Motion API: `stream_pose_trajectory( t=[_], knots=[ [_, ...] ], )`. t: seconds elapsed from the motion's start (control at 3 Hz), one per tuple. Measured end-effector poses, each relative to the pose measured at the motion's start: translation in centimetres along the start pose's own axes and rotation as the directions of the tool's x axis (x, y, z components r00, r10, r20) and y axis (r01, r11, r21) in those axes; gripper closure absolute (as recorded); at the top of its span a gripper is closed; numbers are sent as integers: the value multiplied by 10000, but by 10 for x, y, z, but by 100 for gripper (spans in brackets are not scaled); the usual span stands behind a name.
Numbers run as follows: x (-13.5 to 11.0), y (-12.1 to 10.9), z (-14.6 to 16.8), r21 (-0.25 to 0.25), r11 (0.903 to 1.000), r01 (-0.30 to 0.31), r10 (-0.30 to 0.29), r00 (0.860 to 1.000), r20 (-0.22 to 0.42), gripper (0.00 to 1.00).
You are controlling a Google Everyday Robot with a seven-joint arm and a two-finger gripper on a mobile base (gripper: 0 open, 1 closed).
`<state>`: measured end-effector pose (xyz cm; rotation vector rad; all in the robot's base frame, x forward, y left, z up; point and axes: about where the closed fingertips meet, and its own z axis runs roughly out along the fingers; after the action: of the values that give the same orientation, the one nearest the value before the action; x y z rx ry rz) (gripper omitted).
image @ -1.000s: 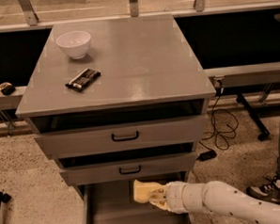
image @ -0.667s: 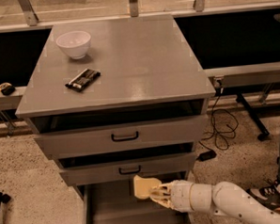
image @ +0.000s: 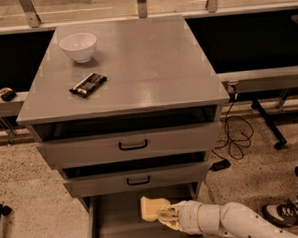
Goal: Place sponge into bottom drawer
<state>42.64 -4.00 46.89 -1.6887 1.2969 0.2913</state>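
The pale yellow sponge (image: 151, 208) is held at the tip of my gripper (image: 163, 216), just above the floor of the open bottom drawer (image: 117, 224). The drawer is pulled out under the two upper drawers of the grey cabinet. My white arm (image: 229, 221) reaches in from the lower right. The gripper is shut on the sponge's right end, and the sponge sits in the drawer's right-middle part, below the middle drawer's handle (image: 138, 180).
A white bowl (image: 78, 46) and a black flat packet (image: 88, 85) lie on the cabinet top (image: 146, 61). Black cables (image: 235, 136) trail on the floor to the right. A person's shoe (image: 281, 214) is at the lower right.
My arm has drawn slightly left and lower into the drawer, carrying the sponge with it. Bowl and packet have not moved.
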Motion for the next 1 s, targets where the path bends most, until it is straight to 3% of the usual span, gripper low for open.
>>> stream_pose_trajectory(
  t=[0.33,1.0],
  knots=[
    [17,11,15,-223,9997,124,-141,9968,-784,100],
    [75,41,38,-313,9991,-298,256,9913,-1293,100]
  ],
)
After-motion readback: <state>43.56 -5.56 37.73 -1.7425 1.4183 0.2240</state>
